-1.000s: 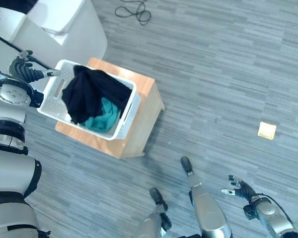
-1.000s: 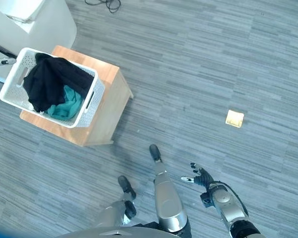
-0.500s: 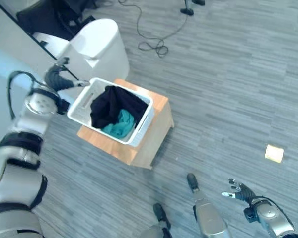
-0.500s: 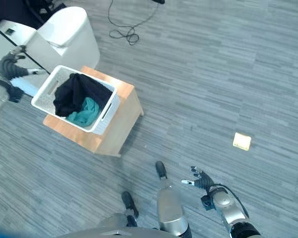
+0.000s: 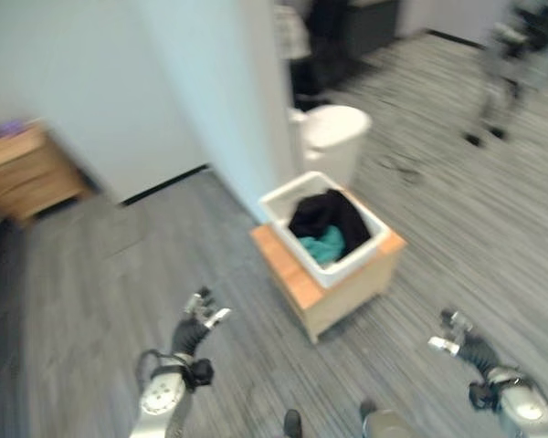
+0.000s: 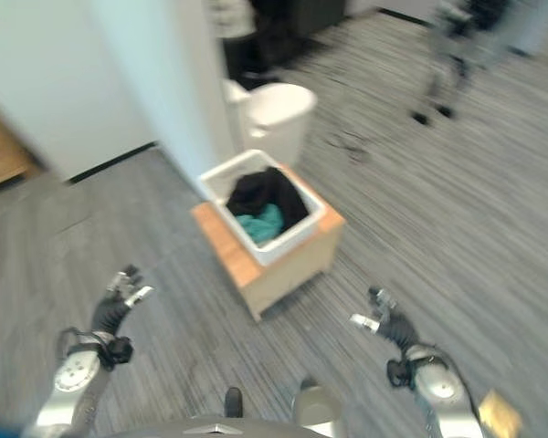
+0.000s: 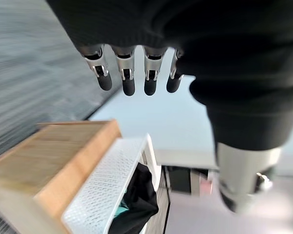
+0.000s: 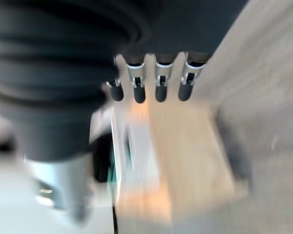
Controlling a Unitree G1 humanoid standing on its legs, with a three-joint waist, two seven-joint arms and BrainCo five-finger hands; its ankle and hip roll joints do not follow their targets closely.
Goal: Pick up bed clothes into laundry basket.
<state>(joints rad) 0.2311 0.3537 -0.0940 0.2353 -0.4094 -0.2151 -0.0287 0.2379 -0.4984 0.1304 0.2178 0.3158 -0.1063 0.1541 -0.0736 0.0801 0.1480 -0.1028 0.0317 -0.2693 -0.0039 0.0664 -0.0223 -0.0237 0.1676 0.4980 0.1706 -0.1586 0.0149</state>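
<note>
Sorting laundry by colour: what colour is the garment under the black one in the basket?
Teal garment, clearest in the left eye view.

The two eye views look down from up high, side by side. Each wrist view looks from very close along its own fingers, held straight. All four share the white basket on the wooden box ahead of both hands.

A grey striped floor carries a low wooden stand. On the stand sits a white laundry basket, holding black and teal clothes. A white bin stands on the floor just behind it.
</note>
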